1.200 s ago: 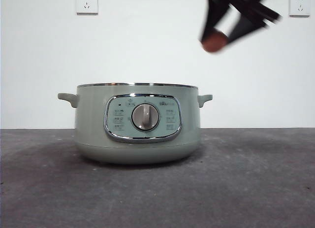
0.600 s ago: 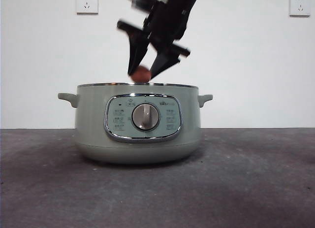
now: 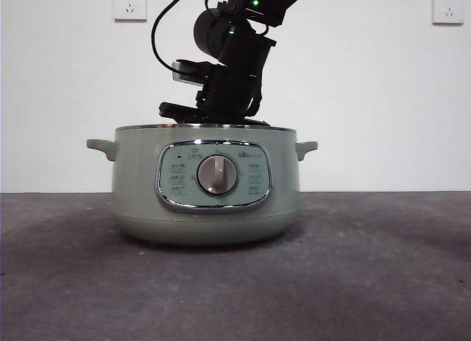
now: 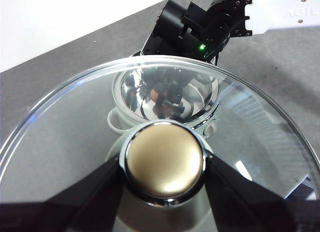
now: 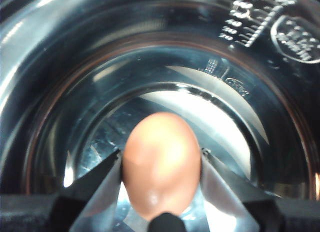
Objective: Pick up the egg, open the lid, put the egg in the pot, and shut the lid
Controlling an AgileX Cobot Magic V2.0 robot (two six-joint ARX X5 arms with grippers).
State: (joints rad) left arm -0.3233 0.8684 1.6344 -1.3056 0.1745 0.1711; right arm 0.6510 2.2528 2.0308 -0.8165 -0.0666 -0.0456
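I keep the left gripper (image 4: 162, 192) clamped on the knob of the lid (image 4: 75, 142), held aside so the pot (image 3: 206, 208) stays open. The right gripper (image 5: 161, 167) pinches the egg (image 5: 161, 164) low inside the pot for release. Half a second ago it hovered above the rim.

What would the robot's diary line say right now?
right gripper: shut on reddish-brown egg, inside sage-green pot | left gripper: holds glass lid by knob | step: release egg

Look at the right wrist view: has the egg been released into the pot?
No, the egg sits clamped in the right tool inside the pot.
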